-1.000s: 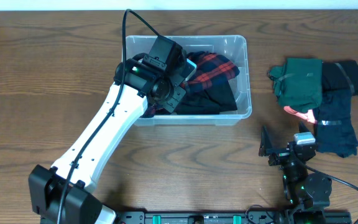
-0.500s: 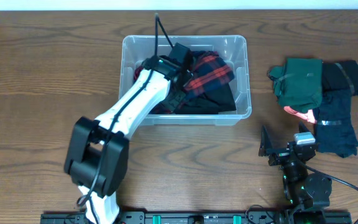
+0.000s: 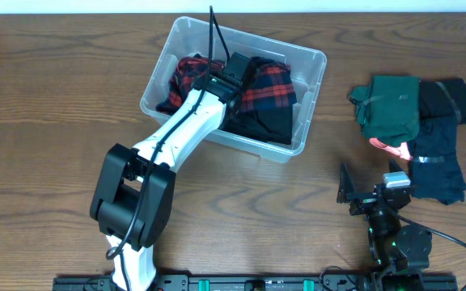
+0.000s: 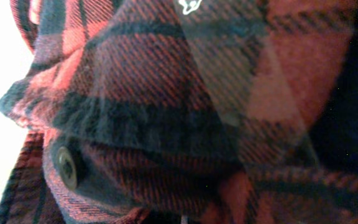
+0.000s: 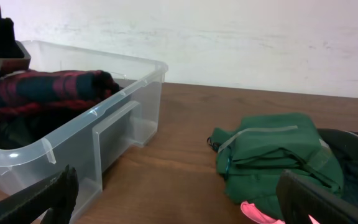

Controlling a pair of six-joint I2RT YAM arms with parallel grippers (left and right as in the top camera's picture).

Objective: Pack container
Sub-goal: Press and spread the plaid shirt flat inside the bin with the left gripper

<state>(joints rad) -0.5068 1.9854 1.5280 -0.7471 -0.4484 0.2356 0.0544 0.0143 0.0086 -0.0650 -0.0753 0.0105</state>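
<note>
Packing looks partway done: the container, askew on the table, holds a red plaid shirt and black cloth. Your left gripper is buried in the plaid; you cannot tell whether it grips. Right of the container, a green garment and dark clothes wait. Your right gripper sits released, with bare wood between it and the container.

A folded dark green cloth garment is lying on the brown wooden table, touching a heap of black and navy clothes to its right. A scrap of bright pink fabric is peeking out just below. Well apart to the left, a red-and-black plaid flannel shirt is resting crumpled on black fabric, and a dark round button is showing.
</note>
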